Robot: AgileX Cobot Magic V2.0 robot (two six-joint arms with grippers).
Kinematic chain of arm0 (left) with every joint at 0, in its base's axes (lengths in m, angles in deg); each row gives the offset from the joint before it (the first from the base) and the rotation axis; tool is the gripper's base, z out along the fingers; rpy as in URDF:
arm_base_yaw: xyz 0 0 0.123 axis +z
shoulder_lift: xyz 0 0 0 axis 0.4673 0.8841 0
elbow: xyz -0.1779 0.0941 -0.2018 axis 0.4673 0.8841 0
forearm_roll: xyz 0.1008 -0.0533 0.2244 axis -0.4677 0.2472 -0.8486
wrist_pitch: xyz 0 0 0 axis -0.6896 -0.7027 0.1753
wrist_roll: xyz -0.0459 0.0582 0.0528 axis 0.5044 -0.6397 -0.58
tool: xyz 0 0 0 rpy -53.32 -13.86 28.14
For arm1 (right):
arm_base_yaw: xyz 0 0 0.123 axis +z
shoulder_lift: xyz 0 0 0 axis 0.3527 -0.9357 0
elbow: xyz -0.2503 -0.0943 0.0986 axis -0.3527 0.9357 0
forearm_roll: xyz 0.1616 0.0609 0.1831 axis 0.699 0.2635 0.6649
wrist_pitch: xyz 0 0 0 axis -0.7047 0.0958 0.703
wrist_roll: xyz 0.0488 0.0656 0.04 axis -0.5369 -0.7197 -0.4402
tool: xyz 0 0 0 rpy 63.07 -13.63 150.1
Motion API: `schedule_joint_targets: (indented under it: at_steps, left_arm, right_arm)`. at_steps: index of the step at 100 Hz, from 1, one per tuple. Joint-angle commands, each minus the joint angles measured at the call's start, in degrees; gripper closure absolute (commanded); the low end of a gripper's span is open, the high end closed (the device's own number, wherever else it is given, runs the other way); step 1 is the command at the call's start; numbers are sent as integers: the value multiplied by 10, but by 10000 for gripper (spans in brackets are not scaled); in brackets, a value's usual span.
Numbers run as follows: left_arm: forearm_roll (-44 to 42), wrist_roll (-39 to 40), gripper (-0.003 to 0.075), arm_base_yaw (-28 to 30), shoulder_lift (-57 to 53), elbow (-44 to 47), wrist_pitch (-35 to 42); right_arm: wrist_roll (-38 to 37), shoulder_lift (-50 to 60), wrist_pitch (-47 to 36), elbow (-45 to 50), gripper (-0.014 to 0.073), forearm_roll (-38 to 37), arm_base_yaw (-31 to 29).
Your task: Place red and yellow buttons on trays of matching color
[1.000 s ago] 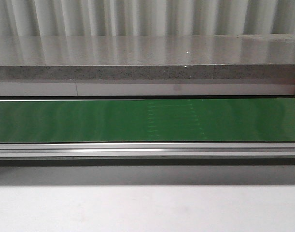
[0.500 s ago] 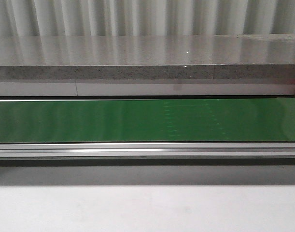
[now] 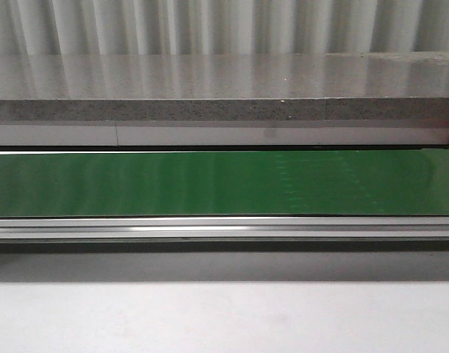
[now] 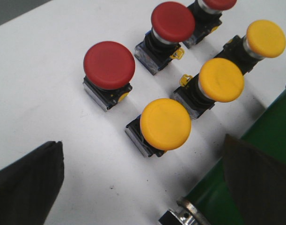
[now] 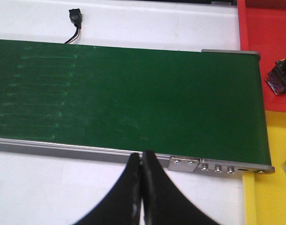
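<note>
Conveyor belt (image 3: pixel 224 184): green, running across the front view between a grey stone ledge (image 3: pixel 224 88) and a white table (image 3: pixel 224 316); nothing is riding on it.
Left gripper (image 4: pixel 147 187): fingers (image 4: pixel 28 180) standing wide apart, gripping nothing, hovering over the buttons at the belt's end.
Red buttons: three showing in the left wrist view, sitting on the white table: nearest (image 4: pixel 109 65), middle (image 4: pixel 172 22), farthest (image 4: pixel 218 4), cut by the frame edge.
Yellow buttons: three lying in a row beside the red ones: nearest (image 4: pixel 165 124), middle (image 4: pixel 221 79), farthest (image 4: pixel 266 38), closest to the belt.
Right gripper (image 5: pixel 142 185): fingers pressing together, holding nothing, hanging over the belt's near rail.
Red tray (image 5: pixel 264 28): lying past the belt's end, carrying one button (image 5: pixel 281 75), red cap partly showing.
Yellow tray (image 5: pixel 274 187): adjoining the red tray.
Cable plug (image 5: pixel 76 17): lying beyond the belt.
</note>
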Motion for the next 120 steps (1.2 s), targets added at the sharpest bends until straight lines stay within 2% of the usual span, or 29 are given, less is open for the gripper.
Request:
schedule_joint_targets:
  at_steps: [1, 31, 59, 64, 71, 78, 90, 94, 120]
  left_arm:
    - [0, -3, 69, 1, 14, -28, 36]
    - [-2, -4, 69, 1, 102, -75, 39]
    - [-2, -4, 84, 1, 143, -79, 39]
    - [-2, -4, 122, 1, 143, -79, 39]
    - [-2, -4, 221, 1, 142, -79, 40]
    - [-2, -4, 365, 1, 142, -79, 38]
    - [-2, -19, 668, 1, 134, -79, 34]
    - [-2, -19, 743, 1, 127, -79, 30]
    - [-2, -34, 740, -1, 41, -79, 4]
  right_arm:
    - [3, 4, -31, -14, 661, 2, 0]
    - [3, 4, -31, -14, 661, 2, 0]
    - [3, 4, -31, -14, 661, 2, 0]
    - [3, 4, -31, -14, 661, 2, 0]
    - [3, 4, -31, -14, 661, 2, 0]
    - [3, 4, -31, -14, 661, 2, 0]
    - [3, 4, -31, -14, 661, 2, 0]
    - [3, 4, -31, -14, 661, 2, 0]
    - [3, 4, -31, -14, 661, 2, 0]
